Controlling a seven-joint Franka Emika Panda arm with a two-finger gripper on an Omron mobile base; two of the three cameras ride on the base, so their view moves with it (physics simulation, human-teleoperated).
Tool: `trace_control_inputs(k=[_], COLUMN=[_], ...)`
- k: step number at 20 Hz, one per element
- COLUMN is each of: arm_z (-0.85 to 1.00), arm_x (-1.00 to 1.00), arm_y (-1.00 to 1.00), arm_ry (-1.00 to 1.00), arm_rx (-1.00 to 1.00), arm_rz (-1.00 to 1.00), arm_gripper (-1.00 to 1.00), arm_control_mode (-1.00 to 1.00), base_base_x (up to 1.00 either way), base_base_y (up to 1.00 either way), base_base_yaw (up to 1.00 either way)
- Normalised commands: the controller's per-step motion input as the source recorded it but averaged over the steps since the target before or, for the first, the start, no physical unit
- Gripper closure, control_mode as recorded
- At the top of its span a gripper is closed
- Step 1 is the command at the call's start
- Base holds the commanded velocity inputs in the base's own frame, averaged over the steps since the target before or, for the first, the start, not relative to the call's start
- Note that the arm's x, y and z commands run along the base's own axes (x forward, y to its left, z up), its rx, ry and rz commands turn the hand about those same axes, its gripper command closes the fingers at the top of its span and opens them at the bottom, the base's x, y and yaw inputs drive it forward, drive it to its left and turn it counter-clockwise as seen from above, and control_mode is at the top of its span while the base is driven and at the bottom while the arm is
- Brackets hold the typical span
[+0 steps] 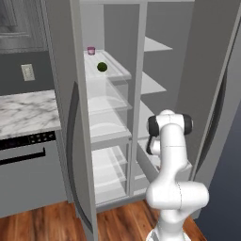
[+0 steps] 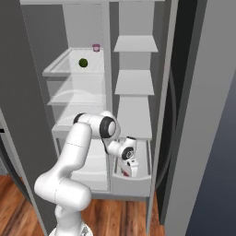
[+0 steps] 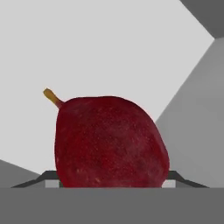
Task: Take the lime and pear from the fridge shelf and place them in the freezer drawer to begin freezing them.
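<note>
The pear [image 3: 109, 142] sits dead centre in the hand view, stem toward ten o'clock, clamped between the closed jaws of the gripper [image 2: 128, 170], which hangs inside the freezer drawer [image 2: 138, 180] over its pale floor. Releasing it there looks like the next step. The lime [image 2: 83, 62] lies on the fridge shelf [image 2: 57, 69], at eleven o'clock from the hand.

Both base views look forward and down from behind the arm, left and right, sharing the open fridge [image 1: 113, 117] beyond the gripper [image 2: 125, 173], while the hand view looks along it, close against the pear [image 3: 109, 142].
</note>
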Motion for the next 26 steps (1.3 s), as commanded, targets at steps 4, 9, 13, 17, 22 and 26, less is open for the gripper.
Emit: trace_control_inputs(k=[4, 9, 13, 17, 22, 26], arm_z=[-0.11, -0.01, 0.07, 0.58, 0.99, 1.00], arm_x=[-0.46, -0.52, -0.43, -0.15, 0.00, 0.00], arm_y=[0.00, 0.00, -0.03, -0.04, -0.01, 0.00], arm_ry=[0.00, -0.03, -0.07, -0.12, -0.11, -0.11], arm_rx=[0.00, 0.00, 0.01, 0.00, 0.00, 0.00], arm_rz=[0.04, 0.03, 0.01, 0.00, 0.00, 0.00], arm_gripper=[-1.00, -1.00, -1.00, -1.00, -1.00, -1.00], arm_control_mode=[-1.00, -1.00, -1.00, -1.00, -1.00, -1.00], base_base_x=[0.00, 0.00, 0.00, 0.00, 0.00, 0.00], base_base_y=[0.00, 0.00, 0.00, 0.00, 0.00, 0.00], base_base_yaw=[0.00, 0.00, 0.00, 0.00, 0.00, 0.00])
